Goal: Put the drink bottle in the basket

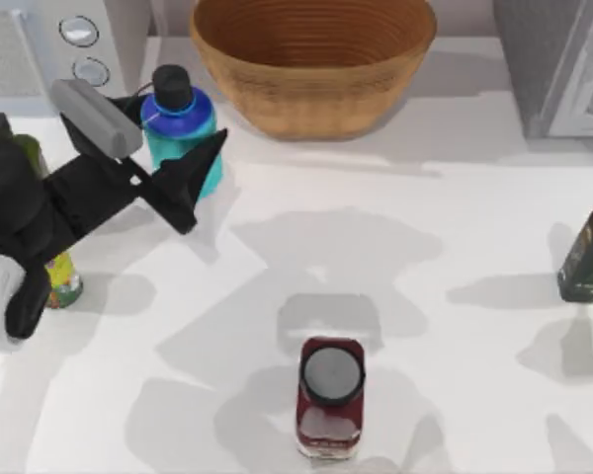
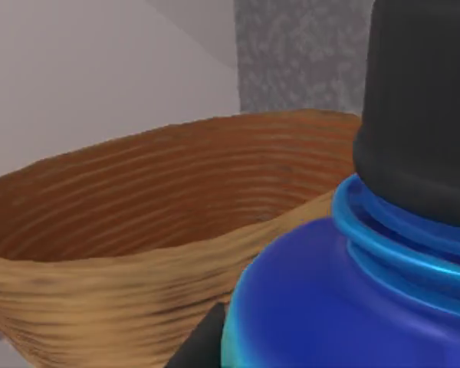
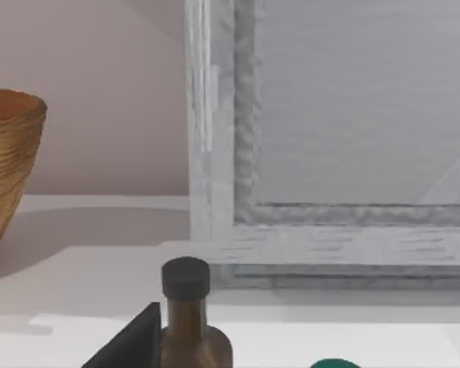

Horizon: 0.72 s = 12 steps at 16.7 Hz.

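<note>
One drink bottle (image 1: 181, 126), one basket (image 1: 313, 61)

open table (image 1: 277, 267) between drink bottle (image 1: 181, 128) and basket (image 1: 311, 59), red jar (image 1: 330, 395) well apart

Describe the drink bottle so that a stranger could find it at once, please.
Start at the big wicker basket at the table's far edge. To its left stands the drink bottle, between the left gripper fingers. Unlike other bottles, it is cyan with a blue shoulder and black cap.

White table (image 1: 455, 247); basket (image 1: 313, 61), drink bottle (image 1: 181, 133), red jar (image 1: 330, 398), oil bottle (image 1: 586, 255) standing on it
</note>
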### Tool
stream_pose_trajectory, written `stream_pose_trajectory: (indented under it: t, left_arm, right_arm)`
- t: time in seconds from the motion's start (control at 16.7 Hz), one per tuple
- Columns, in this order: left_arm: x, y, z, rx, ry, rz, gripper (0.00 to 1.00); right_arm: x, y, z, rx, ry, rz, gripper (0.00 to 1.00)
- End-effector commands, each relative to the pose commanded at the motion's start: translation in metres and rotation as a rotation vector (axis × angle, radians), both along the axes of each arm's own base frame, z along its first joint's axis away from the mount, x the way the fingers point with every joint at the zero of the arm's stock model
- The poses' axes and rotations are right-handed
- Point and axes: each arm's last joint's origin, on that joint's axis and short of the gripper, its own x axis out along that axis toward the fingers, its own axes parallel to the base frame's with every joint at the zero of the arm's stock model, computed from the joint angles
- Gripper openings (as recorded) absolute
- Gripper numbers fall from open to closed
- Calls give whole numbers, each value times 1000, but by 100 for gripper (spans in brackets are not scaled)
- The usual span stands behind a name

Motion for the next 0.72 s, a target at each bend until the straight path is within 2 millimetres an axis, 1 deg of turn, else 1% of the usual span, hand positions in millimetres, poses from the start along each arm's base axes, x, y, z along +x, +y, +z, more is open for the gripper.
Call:
stream_pose_trajectory:
  t: [0.12, 0.24, 0.42, 0.54, 0.72]
  left_arm:
    - [-17, 18, 6, 0, 28, 10, 0]
    - [-34, 31, 9, 0, 55, 14, 0]
    - [-53, 43, 12, -1, 80, 13, 0]
    - [-58, 45, 14, -1, 83, 10, 0]
    - [-58, 45, 14, -1, 83, 10, 0]
  right_arm:
    - [0, 0, 0, 0, 0, 0, 100]
    - [0, 0, 0, 0, 0, 0, 100]
    - [0, 0, 0, 0, 0, 0, 100]
    - [0, 0, 0, 0, 0, 0, 100]
    - [0, 0, 0, 0, 0, 0, 100]
